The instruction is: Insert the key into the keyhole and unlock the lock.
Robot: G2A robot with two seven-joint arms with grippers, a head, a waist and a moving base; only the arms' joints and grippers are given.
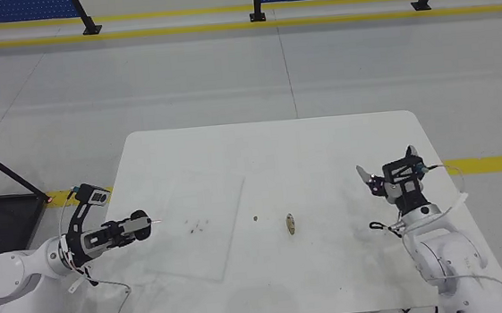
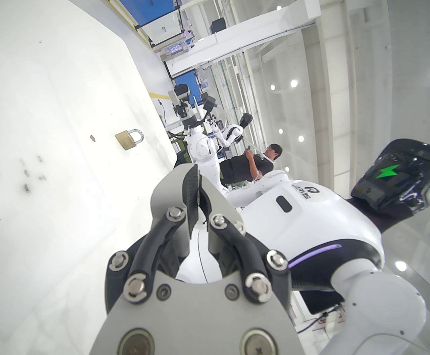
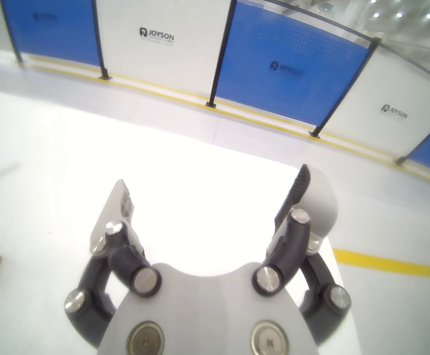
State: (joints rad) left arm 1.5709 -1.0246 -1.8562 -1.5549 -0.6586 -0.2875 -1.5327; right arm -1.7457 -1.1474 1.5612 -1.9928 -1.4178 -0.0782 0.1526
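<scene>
A white table [image 1: 322,150] carries a brass padlock [image 1: 289,224] standing upright near its middle. The left gripper [image 1: 149,223] sits well off to the padlock's left with its fingers [image 2: 168,191] pressed together, while the right gripper [image 1: 386,164] sits well off to the padlock's right with its jaws spread wide. A small brown bit [image 1: 255,218], too small to tell whether it is the key, lies near the padlock on the left gripper's side, and dark specks [image 1: 196,223] dot the table farther out that way.
</scene>
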